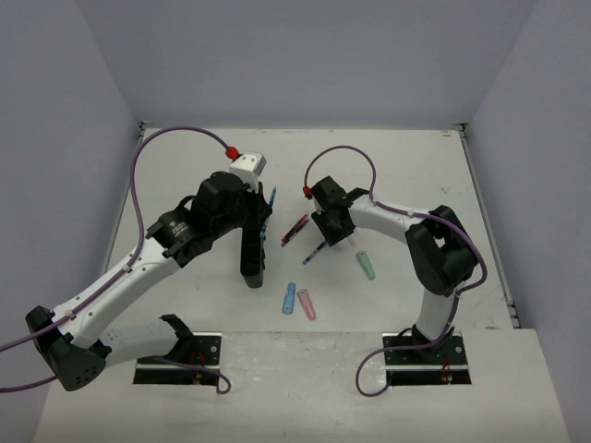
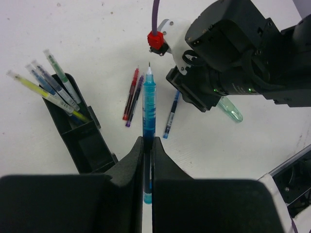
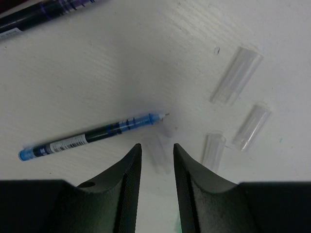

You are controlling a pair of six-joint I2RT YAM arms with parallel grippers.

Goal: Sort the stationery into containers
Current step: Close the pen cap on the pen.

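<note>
My left gripper point(image 2: 148, 141) is shut on a blue pen point(image 2: 148, 111) that sticks out ahead of the jaws, tip forward, above the table. To its left lies the black organiser point(image 2: 80, 136), with several pens point(image 2: 48, 85) leaning out of its far compartment. A red pen point(image 2: 130, 94), a purple pen point(image 2: 135, 99) and a blue pen point(image 2: 171, 114) lie loose on the table. My right gripper point(image 3: 157, 145) is low over the table, jaws apart on either side of a clear cap point(image 3: 158, 153), beside the blue pen point(image 3: 92, 135).
Three more clear caps point(image 3: 236, 75), point(image 3: 251, 127), point(image 3: 214, 151) lie to the right of my right gripper. A green, a blue and a pink flat, rounded item lie nearer the arm bases. The two wrists are close together over the table's middle.
</note>
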